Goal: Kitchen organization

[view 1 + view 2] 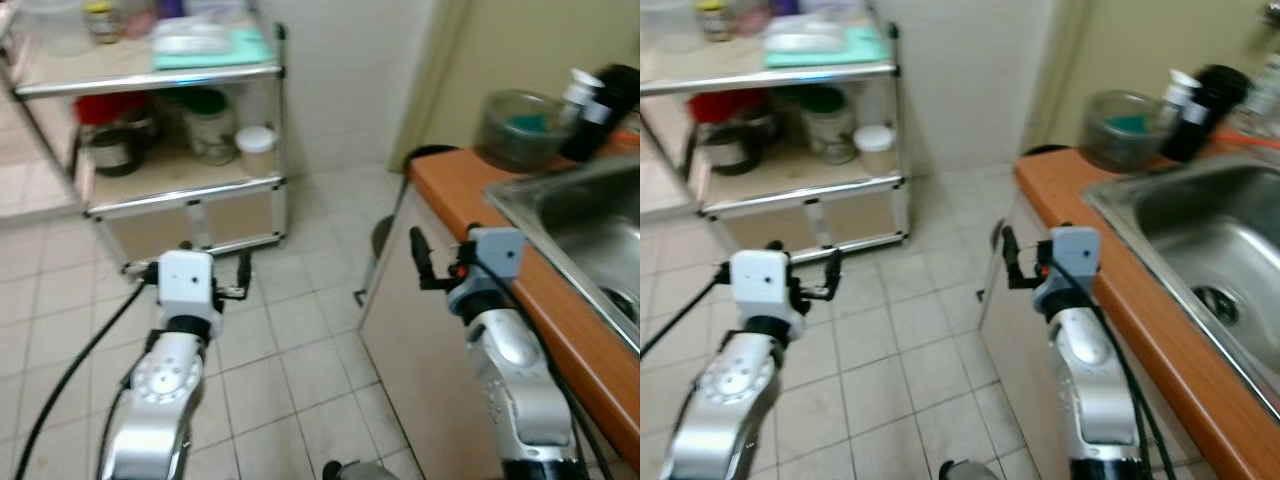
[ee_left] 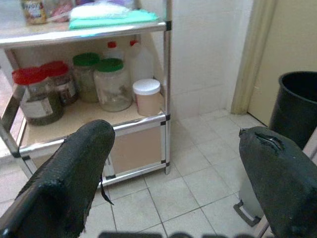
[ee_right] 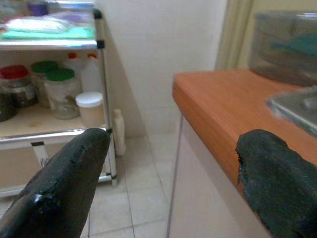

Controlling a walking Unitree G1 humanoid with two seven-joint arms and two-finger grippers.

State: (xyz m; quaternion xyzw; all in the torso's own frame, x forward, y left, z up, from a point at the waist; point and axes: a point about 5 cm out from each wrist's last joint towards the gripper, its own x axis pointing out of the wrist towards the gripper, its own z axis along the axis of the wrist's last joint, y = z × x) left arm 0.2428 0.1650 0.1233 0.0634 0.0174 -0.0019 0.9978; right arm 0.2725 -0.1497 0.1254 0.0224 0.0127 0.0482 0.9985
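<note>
- Upper left: a metal shelf rack (image 1: pixel 150 85) stores lidded jars (image 1: pixel 210 125), likely the things to organize.
- Lower left: left gripper (image 1: pixel 215 275), fingers wide, empty.
- Centre right: right gripper (image 1: pixel 418 262), wide, empty, beside the orange counter (image 1: pixel 470 190).

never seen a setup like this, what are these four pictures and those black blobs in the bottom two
This is a humanoid robot standing in a kitchen. The top two pictures come from the two eyes of a camera on its head, looking down at its silver arms. The bottom two come from cameras on its wrists; the black blobs are the fingers of each end effector, seen close up. The left end effector and the right end effector are both open and hold nothing. Ahead stands a metal shelf with jars. On the robot's right is an orange counter with a steel sink and a bowl.
</note>
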